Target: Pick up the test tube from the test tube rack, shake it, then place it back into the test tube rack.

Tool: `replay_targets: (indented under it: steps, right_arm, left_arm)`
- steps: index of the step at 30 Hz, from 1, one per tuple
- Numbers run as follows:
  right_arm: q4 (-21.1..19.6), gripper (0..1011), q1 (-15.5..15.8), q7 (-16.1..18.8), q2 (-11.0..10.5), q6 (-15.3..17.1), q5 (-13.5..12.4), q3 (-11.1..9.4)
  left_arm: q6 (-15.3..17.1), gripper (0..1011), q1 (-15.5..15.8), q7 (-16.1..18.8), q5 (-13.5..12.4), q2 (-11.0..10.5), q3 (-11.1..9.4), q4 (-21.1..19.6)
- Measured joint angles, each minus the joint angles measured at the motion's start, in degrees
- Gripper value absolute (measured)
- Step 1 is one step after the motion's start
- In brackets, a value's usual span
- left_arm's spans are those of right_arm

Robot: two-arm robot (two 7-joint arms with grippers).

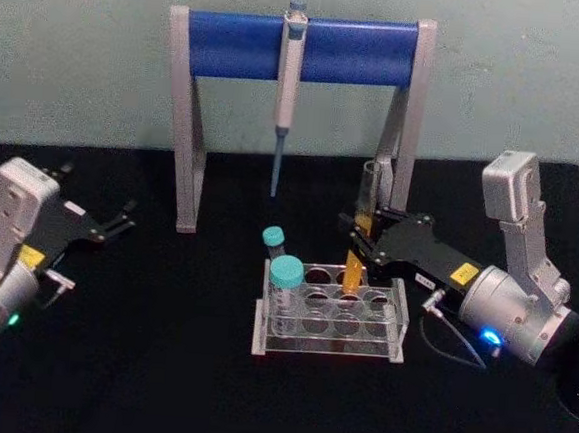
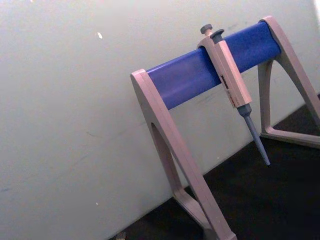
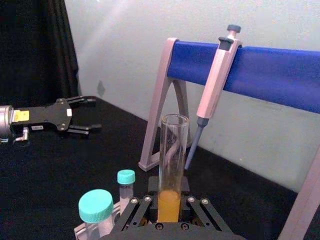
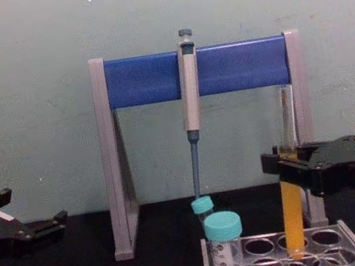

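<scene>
Right hand (image 1: 362, 230) reaches in from the right edge of the surface. It is closed on the test tube (image 1: 354, 274), with the fingers pinching the glass just below the liquid line. I judge that height sensible, since it leaves the open mouth clear and keeps the weight below the grip.

The tube stands upright. Its orange lower end is down in a back-row hole of the test tube rack (image 1: 329, 352), which sits near the middle of the surface toward the front edge. I cannot tell whether the base rests on the rack floor or hangs just off it.

Step in hand: the lowering into the rack — not yet released.

Two teal-capped tubes (image 1: 286, 272) occupy the rack's left end, well apart from the grip. The pipette stand (image 1: 303, 47) stands behind, along the back edge, so the tube needs a straight vertical lowering.

Left hand (image 1: 119, 221) is parked by the left edge with fingers spread, holding nothing — out of the way.
</scene>
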State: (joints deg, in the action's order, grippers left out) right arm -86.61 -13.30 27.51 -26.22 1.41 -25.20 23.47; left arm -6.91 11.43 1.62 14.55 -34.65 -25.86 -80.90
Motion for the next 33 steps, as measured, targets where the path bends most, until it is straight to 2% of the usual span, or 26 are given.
replay_targets:
  steps: [33]
  right_arm:
    - [2.53,230,0.20,0.08,0.90,0.71,0.58,0.77]
  left_arm:
    - [0.00,1001,0.00,0.00,0.00,0.00,0.00,0.00]
